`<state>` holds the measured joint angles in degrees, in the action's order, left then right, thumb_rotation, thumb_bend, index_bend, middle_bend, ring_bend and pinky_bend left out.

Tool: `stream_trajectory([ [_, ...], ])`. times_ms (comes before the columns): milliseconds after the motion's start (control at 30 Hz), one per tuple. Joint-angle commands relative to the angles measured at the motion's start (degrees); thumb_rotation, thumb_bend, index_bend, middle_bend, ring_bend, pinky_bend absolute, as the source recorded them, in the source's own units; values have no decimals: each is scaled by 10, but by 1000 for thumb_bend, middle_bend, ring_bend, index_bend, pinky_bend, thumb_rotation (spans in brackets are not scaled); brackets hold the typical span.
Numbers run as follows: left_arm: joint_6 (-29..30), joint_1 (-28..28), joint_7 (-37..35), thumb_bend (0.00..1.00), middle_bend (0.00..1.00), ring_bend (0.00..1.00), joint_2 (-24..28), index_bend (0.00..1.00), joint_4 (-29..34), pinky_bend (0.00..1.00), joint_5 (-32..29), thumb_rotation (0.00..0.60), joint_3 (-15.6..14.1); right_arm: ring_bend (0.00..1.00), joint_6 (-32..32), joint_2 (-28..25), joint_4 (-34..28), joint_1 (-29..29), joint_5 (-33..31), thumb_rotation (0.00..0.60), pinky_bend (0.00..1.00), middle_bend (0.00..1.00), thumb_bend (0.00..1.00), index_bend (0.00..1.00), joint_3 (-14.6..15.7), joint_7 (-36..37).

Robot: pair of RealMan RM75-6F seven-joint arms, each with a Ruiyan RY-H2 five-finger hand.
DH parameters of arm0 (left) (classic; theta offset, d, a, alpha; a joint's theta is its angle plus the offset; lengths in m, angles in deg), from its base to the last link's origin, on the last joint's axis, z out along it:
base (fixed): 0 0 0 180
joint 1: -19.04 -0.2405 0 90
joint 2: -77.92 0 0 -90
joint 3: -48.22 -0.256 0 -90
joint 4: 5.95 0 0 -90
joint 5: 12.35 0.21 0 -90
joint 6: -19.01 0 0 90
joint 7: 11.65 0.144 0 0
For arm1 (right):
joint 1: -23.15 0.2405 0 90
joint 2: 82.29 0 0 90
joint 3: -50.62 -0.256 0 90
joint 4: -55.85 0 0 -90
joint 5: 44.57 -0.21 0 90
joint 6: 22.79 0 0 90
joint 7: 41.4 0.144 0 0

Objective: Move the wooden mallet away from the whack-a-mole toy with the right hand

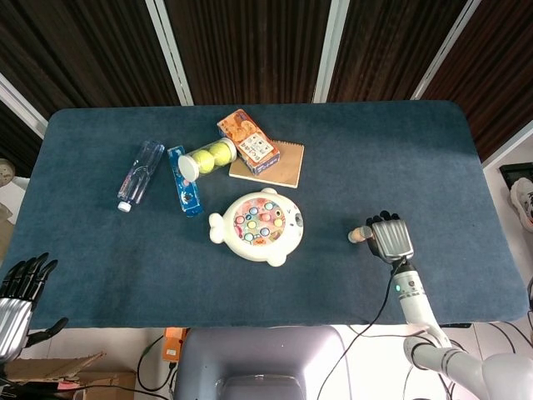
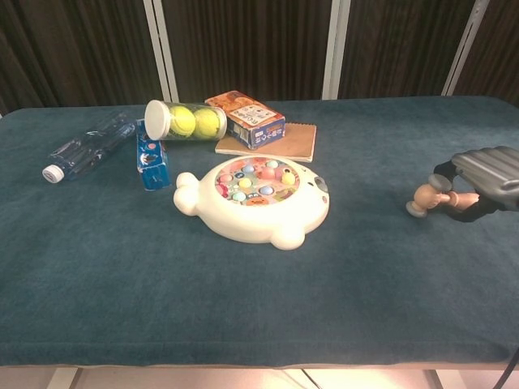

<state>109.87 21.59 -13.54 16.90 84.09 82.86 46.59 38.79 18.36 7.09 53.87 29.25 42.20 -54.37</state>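
One wooden mallet [image 2: 427, 198] — gripped in right hand [image 2: 485, 180] — clear of toy [image 2: 253, 201].

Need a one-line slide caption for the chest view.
Right hand holds the small wooden mallet well clear of the white whale-shaped whack-a-mole toy.

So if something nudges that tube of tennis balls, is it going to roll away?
Probably somewhat. The tube lies on its side and is round, so it likely rolls. The blue box and notebook flank it and may stop it. It looks light.
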Motion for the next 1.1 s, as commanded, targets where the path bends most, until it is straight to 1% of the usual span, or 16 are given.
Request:
stream_trajectory([
  [33, 1, 0, -2, 65, 0, 0, 1, 0, -1, 99, 0, 600, 0, 228, 0, 0, 0, -1, 1, 600, 376, 459, 288, 485, 0, -1],
  [233, -1, 1, -4, 59, 0, 0, 1, 0, -1, 99, 1, 600, 0, 215, 1, 0, 1, -2, 4, 600, 372, 443, 262, 460, -1, 1],
  [600, -2, 1, -1, 56, 0, 0, 0, 0, -1, 99, 1, 600, 0, 182, -3, -7, -10, -5, 0, 600, 355, 402, 260, 413, -6, -8],
  [767, 2, -1, -4, 56, 0, 0, 1, 0, -1, 99, 0, 600, 0, 155, 13, -24, -36, -14, -1, 600, 330, 372, 259, 365, -9, -15],
  [900, 4, -2, -6, 56, 0, 0, 2, 0, -2, 99, -1, 600, 1, 134, 83, -65, -99, -42, 28, 600, 311, 350, 256, 326, -3, -2],
  [967, 3, -2, -5, 56, 0, 0, 1, 0, -2, 99, -1, 600, 0, 115, 138, -100, -154, -70, 53, 600, 287, 327, 251, 301, 8, 13],
  [1067, 0, -2, 3, 56, 0, 0, -2, 0, -1, 99, -1, 600, 0, 87, 227, -158, -243, -123, 100, 600, 266, 292, 244, 277, 36, 43],
  [1100, -2, -1, 7, 56, 0, 0, -3, 0, 0, 99, -2, 600, 0, 73, 259, -182, -273, -145, 122, 600, 262, 276, 242, 274, 54, 51],
])
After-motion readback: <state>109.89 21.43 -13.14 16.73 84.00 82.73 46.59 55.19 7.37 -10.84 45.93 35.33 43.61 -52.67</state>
